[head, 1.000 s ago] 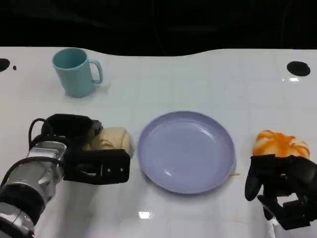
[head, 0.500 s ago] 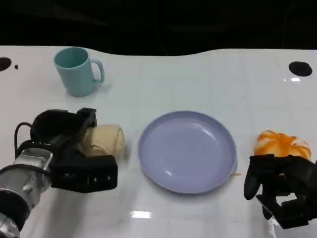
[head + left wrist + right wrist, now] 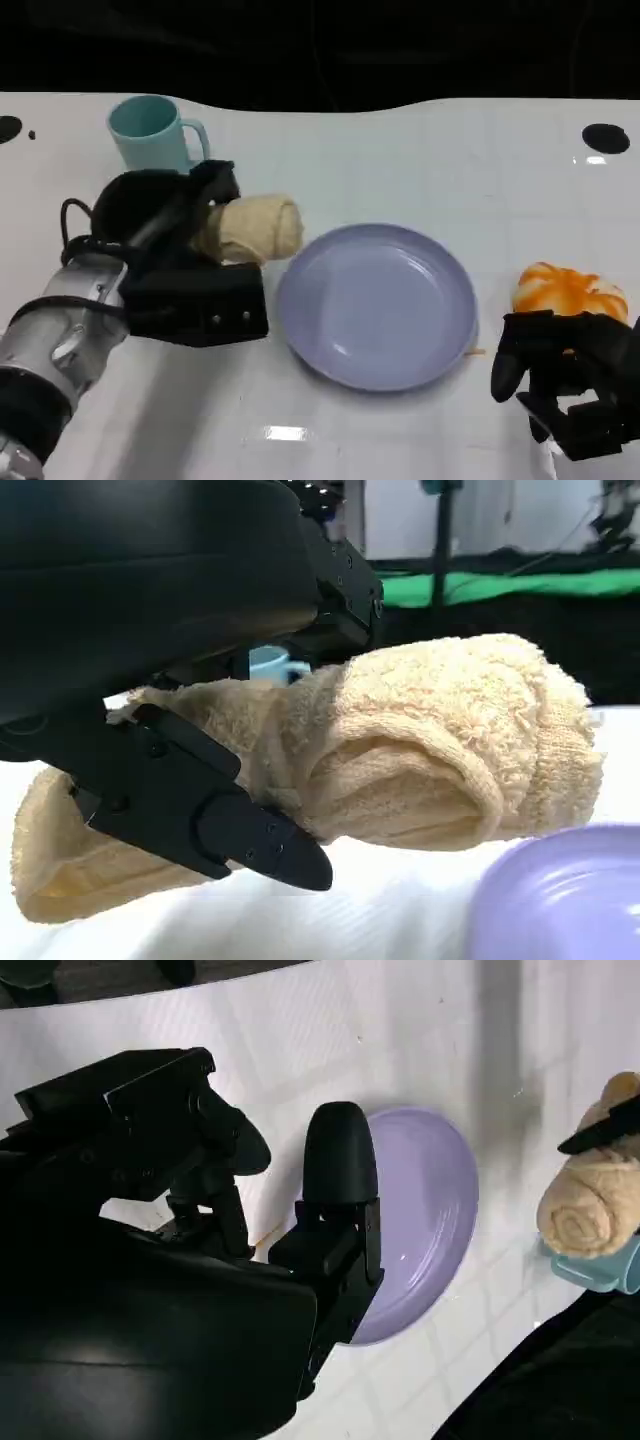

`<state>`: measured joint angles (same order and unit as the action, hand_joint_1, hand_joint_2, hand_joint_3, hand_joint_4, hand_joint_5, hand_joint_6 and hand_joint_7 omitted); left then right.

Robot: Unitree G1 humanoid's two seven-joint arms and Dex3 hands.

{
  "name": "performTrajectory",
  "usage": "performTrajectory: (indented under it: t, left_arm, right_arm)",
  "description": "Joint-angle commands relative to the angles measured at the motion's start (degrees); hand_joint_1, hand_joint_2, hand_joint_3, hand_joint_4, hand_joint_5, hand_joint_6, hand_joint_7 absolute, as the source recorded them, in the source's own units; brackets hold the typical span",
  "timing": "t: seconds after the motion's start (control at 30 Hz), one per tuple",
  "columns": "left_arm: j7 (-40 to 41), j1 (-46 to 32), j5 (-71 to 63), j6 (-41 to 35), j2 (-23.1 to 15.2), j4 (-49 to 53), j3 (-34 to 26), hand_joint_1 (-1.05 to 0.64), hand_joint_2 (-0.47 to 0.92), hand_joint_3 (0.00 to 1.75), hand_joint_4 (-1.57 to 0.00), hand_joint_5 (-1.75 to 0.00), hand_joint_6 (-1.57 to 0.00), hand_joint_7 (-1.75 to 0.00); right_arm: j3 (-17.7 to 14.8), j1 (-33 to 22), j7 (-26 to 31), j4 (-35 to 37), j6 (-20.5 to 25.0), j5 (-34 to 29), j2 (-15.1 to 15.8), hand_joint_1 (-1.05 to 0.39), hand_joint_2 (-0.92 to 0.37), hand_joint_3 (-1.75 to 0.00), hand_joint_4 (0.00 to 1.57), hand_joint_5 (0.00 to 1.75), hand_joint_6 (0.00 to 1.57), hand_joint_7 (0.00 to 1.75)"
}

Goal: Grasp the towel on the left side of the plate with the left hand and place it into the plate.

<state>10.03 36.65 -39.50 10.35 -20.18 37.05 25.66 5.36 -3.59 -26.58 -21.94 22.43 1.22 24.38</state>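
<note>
The left hand (image 3: 185, 265) has its black fingers (image 3: 215, 815) clamped round the rolled beige terry towel (image 3: 252, 229), holding it up off the white desk (image 3: 420, 160), just left of the round lavender plate (image 3: 376, 303) and not over it yet. The right hand (image 3: 565, 385) sits at the desk's near right corner, fingers loosely apart with nothing in them, right beside an orange-and-white crumpled cloth (image 3: 567, 288). A light teal mug (image 3: 152, 130) stands near the far left edge
</note>
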Motion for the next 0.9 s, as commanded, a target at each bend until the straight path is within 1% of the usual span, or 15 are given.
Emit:
performTrajectory:
  t: [0.03, 0.1, 0.13, 0.2, 0.23, 0.33, 0.43, 0.53, 0.67, 0.73, 0.77, 0.8, 0.83, 0.87, 0.9]
  left_arm:
    - [-2.5, -1.6, 2.0, 0.6, 1.2, -4.3, -0.8, -0.18, 0.68, 0.76, -0.82, -1.75, -0.59, -1.75]
    - [-2.9, -1.5, 1.6, -0.3, 2.4, -5.5, -0.4, -0.18, 0.65, 0.80, -0.82, -1.75, -0.59, -1.74]
    - [-3.1, -1.3, 1.6, -0.4, 3.2, -5.9, -0.2, -0.18, 0.61, 0.86, -0.83, -1.75, -0.65, -1.58]
    - [-2.8, -0.9, 1.0, -0.2, 4.7, -5.9, 0.6, -0.15, 0.53, 0.95, -0.84, -1.75, -0.61, -1.70]
    - [-2.8, -0.7, 0.6, -0.2, 5.3, -5.9, 1.0, -0.15, 0.52, 0.96, -0.85, -1.75, -0.61, -1.72]
    - [-3.3, -0.5, -0.2, -1.0, 6.0, -6.1, 1.5, -0.16, 0.50, 0.97, -0.86, -1.75, -0.60, -1.74]
    - [-6.5, 0.2, 0.1, -1.5, 8.0, -6.2, 2.6, -0.17, 0.52, 0.97, -0.85, -1.75, -0.60, -1.75]
    - [-7.8, 0.2, -0.3, -1.5, 9.4, -6.1, 3.5, -0.21, 0.59, 0.87, -0.86, -1.75, -0.62, -1.75]
    - [-9.2, 0.4, -1.3, -2.3, 10.8, -5.4, 4.9, -0.20, 0.64, 0.84, -0.83, -1.75, -0.60, -1.75]
    - [-10.4, 0.5, -1.3, -3.1, 11.4, -5.2, 5.1, -0.19, 0.64, 0.73, -0.80, -1.75, -0.60, -1.68]
    - [-11.4, 0.5, -1.0, -3.9, 11.7, -5.3, 5.0, -0.22, 0.70, 0.45, -0.74, -1.58, -0.70, -1.24]
    - [-12.1, 0.4, -0.7, -4.0, 11.8, -5.3, 5.0, -0.23, 0.78, 0.27, -0.71, -1.43, -0.77, -0.93]
    - [-12.6, 0.4, -0.5, -3.8, 11.8, -5.3, 5.1, -0.25, 0.86, 0.13, -0.67, -1.22, -0.78, -0.56]
    - [-13.0, 0.2, -0.3, -3.0, 11.5, -5.4, 5.2, -0.26, 0.89, 0.09, -0.65, -1.14, -0.79, -0.40]
    - [-13.4, 0.0, -0.1, -2.2, 11.2, -5.7, 5.2, -0.28, 0.91, 0.10, -0.60, -1.08, -0.72, -0.27]
  right_arm:
    - [-0.6, -0.5, 0.0, -1.3, 0.6, 0.4, 0.4, 0.11, -0.69, -0.94, 0.65, 1.70, 0.64, 1.45]
    - [-0.8, -0.8, -0.1, -1.5, 0.7, 0.7, 0.5, 0.11, -0.69, -0.94, 0.65, 1.70, 0.64, 1.45]
    - [-0.8, -0.9, -0.2, -1.6, 0.8, 0.8, 0.6, 0.11, -0.69, -0.95, 0.65, 1.70, 0.64, 1.45]
    - [-0.8, -1.1, -0.3, -1.9, 0.9, 0.9, 0.7, 0.10, -0.70, -0.94, 0.65, 1.71, 0.64, 1.45]
    - [-0.8, -1.2, -0.3, -2.0, 0.8, 0.9, 0.7, 0.10, -0.70, -0.94, 0.65, 1.71, 0.64, 1.45]
    - [-1.0, -1.4, -0.4, -2.0, 0.5, 0.9, 0.8, 0.11, -0.70, -0.93, 0.65, 1.72, 0.64, 1.45]
    - [-1.3, -1.7, -0.5, -2.5, 0.9, 1.3, 0.8, 0.10, -0.71, -0.92, 0.64, 1.72, 0.64, 1.45]
    - [-1.6, -2.1, -0.6, -2.8, 1.0, 1.8, 0.8, 0.12, -0.71, -0.93, 0.65, 1.73, 0.64, 1.47]
    - [-1.5, -2.3, -0.7, -3.3, 2.0, 1.9, 1.2, 0.11, -0.71, -0.93, 0.66, 1.73, 0.65, 1.48]
    - [-1.3, -2.3, -0.7, -3.6, 2.3, 1.7, 1.5, 0.09, -0.71, -0.93, 0.66, 1.72, 0.64, 1.48]
    - [-1.3, -2.3, -0.7, -3.7, 2.3, 1.7, 1.5, 0.08, -0.71, -0.93, 0.66, 1.73, 0.64, 1.48]
    - [-1.3, -2.4, -0.6, -3.8, 2.2, 1.6, 1.6, 0.08, -0.71, -0.93, 0.66, 1.73, 0.64, 1.48]
    - [-1.3, -2.4, -0.6, -3.8, 2.2, 1.5, 1.6, 0.09, -0.70, -0.93, 0.66, 1.73, 0.64, 1.48]
    - [-1.3, -2.4, -0.6, -3.7, 1.9, 1.5, 1.6, 0.09, -0.70, -0.93, 0.65, 1.73, 0.64, 1.48]
    - [-1.3, -2.4, -0.7, -3.6, 1.7, 1.5, 1.6, 0.09, -0.70, -0.93, 0.65, 1.73, 0.64, 1.48]
